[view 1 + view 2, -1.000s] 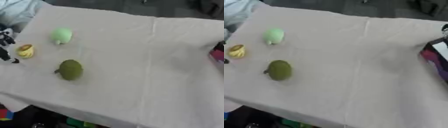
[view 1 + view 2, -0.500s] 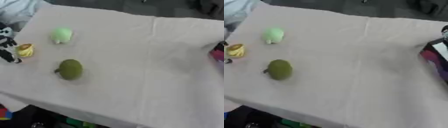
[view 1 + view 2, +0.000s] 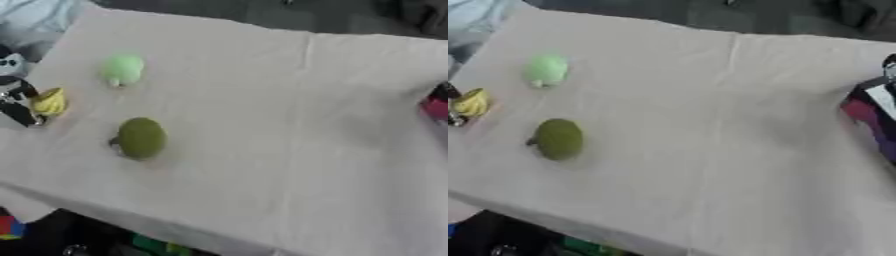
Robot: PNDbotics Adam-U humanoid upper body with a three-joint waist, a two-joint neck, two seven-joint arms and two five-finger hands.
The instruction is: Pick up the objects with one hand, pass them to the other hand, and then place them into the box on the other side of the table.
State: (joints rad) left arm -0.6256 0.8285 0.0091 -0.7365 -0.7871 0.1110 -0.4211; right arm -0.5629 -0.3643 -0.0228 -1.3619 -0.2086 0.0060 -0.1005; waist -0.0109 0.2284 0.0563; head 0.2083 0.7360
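Observation:
Three things lie on the white-clothed table (image 3: 289, 125). A small yellow thing (image 3: 50, 101) lies at the far left. A pale green fruit (image 3: 122, 69) lies behind it, and a dark olive round fruit (image 3: 141, 138) lies nearer the front. My left hand (image 3: 16, 97), black and white, comes in at the left edge and sits right against the yellow thing; it is too blurred to read its hold. A dark red and purple box (image 3: 871, 114) pokes in at the right edge. My right hand seems to show only at the right edge of the right eye's view.
The cloth has a fold line (image 3: 302, 85) running front to back through the middle. The table's front edge (image 3: 175, 220) runs diagonally, with coloured items (image 3: 9, 226) on the floor below. Pale blue fabric (image 3: 35, 20) lies at the back left corner.
My left hand has stayed beside the yellow thing but has come down lower. The fruits have not moved.

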